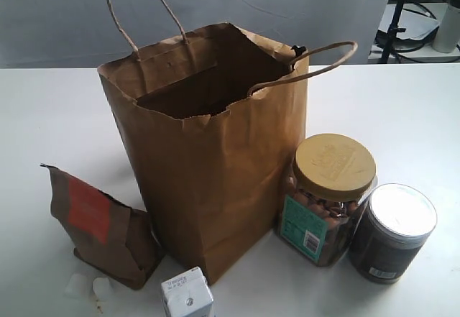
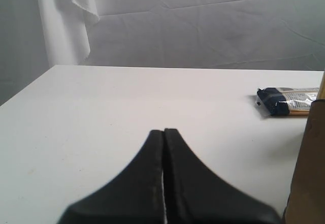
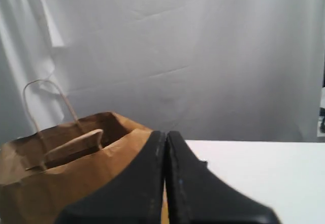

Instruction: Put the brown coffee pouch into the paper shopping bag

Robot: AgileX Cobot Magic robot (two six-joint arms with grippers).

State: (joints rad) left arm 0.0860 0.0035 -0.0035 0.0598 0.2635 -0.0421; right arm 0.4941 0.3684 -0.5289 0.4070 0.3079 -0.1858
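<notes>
1. Brown coffee pouch (image 1: 100, 227) stands on the white table (image 1: 402, 116), well short of its far edge, with the red-orange label showing and the folded top leaning over.
2. It is outside the paper shopping bag (image 1: 208, 187), right against the foot of the bag's left wall. I cannot tell whether the two actually touch.
3. The bag stands upright with its ragged mouth open. One cord handle (image 1: 144, 8) stands up and the other (image 1: 309, 69) droops off to the right.
4. Just right of the bag stands a nut jar with a tan lid (image 1: 327, 202), with a dark jar with a silvery lid (image 1: 394, 234) beside it. A small white carton (image 1: 187, 299) sits in front of the bag.
5. My left gripper (image 2: 163, 131) has its fingers pressed together on nothing. It is well above bare table, and a dark blue snack packet (image 2: 287, 101) lies ahead.
6. My right gripper (image 3: 165, 132) is likewise closed and empty, beside the bag's rim
</notes>
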